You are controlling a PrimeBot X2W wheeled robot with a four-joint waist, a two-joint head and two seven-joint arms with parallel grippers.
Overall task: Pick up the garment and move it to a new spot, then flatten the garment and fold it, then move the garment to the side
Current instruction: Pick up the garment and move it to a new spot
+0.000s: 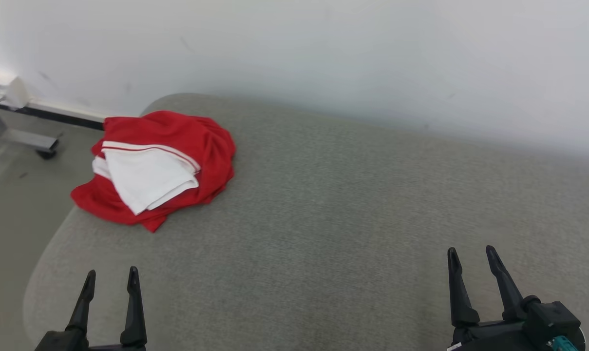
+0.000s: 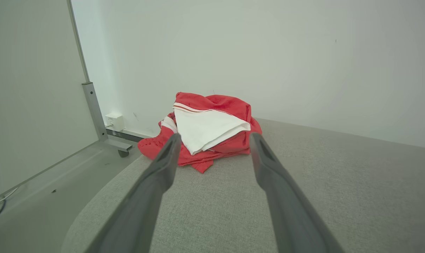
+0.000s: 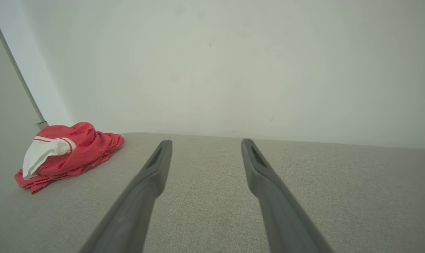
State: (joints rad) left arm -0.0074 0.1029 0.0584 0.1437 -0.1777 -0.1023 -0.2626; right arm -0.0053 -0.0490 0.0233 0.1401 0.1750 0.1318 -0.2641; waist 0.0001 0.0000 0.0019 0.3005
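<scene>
The garment (image 1: 177, 146) is a crumpled red piece with a white panel and red-white trim, bunched at the far left corner of the grey fabric surface (image 1: 333, 234). In the left wrist view the garment (image 2: 212, 126) lies straight ahead, beyond the fingertips. From the right wrist it appears far to the left, the garment (image 3: 78, 147) resting near the surface's edge. My left gripper (image 1: 111, 280) hovers open near the front left, well short of the cloth. At the front right, my right gripper (image 1: 471, 258) is open and holds nothing.
A white wall (image 1: 323, 48) runs right behind the surface. To the left the surface's rounded edge drops to the floor (image 1: 11, 209). A metal stand leg on a caster (image 1: 41, 144) and a wall socket (image 2: 114, 122) sit there.
</scene>
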